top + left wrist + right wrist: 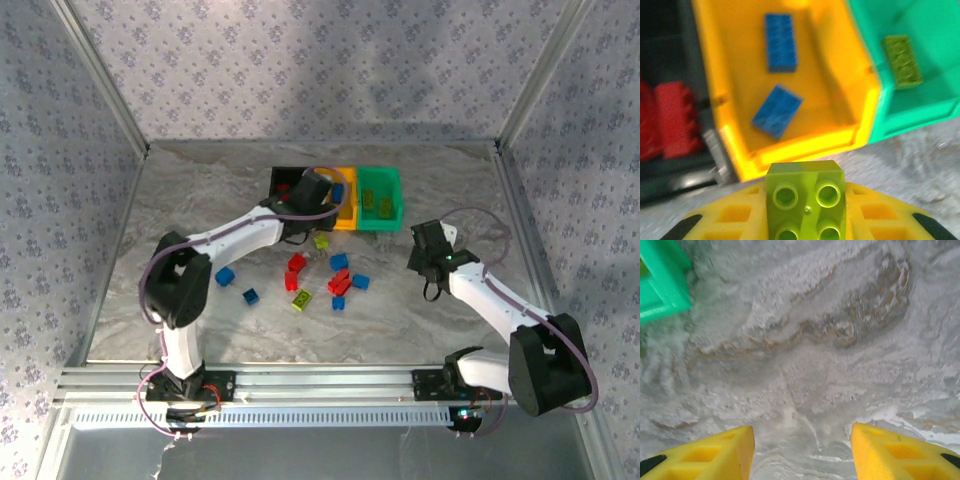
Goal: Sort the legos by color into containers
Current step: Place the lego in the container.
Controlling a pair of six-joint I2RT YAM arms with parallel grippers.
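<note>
Our left claw is clamped on a yellow-green brick, studs up, pinched between the two yellow fingers. It hangs just on the near side of the orange bin, with the brick close to that bin's near rim. Inside the orange bin lie two blue bricks, apart from each other. To its left stands the black bin with red bricks in it. To its right is the green bin, with two yellow-green pieces on its floor. The three bins stand side by side near the middle of the table's far edge.

Our right claw has its fingers well apart with nothing between them. It hangs over bare table toward the right edge, on the near side of the green bin, a corner of which we see off to its left.

In the middle of the table lie the loose bricks, red, blue and yellow-green. They are scattered, and some touch.
</note>
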